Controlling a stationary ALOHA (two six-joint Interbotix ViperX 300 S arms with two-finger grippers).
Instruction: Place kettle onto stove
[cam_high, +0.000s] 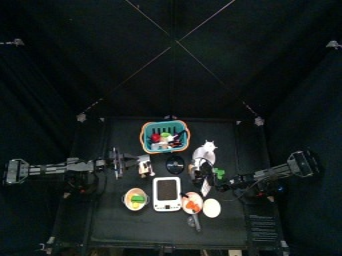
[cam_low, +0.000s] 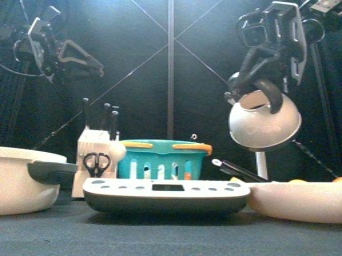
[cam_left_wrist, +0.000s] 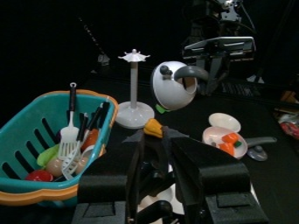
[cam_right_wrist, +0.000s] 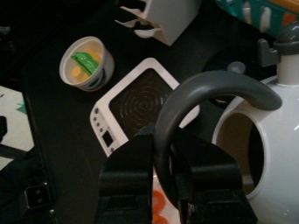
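Observation:
The kettle (cam_low: 263, 120) is white and rounded, with a dark arched handle and a spout. It hangs in the air to the right of the stove (cam_low: 167, 192), above table level. My right gripper (cam_low: 261, 82) is shut on its handle. The right wrist view shows the jaws (cam_right_wrist: 173, 144) clamped on the grey handle of the kettle (cam_right_wrist: 263, 149), with the stove (cam_right_wrist: 135, 109) beyond and below it. The stove (cam_high: 166, 193) is a flat white block at the table's front middle. My left gripper (cam_left_wrist: 158, 144) is shut and empty at the left, and its view shows the kettle (cam_left_wrist: 176, 83) too.
A teal basket (cam_high: 167, 135) of utensils stands at the back, with a small black squat object (cam_high: 174, 165) in front of it. A white pole stand (cam_left_wrist: 132, 87) is near the kettle. A knife block (cam_low: 96, 150) and small bowls (cam_high: 135, 200) (cam_high: 198, 205) flank the stove.

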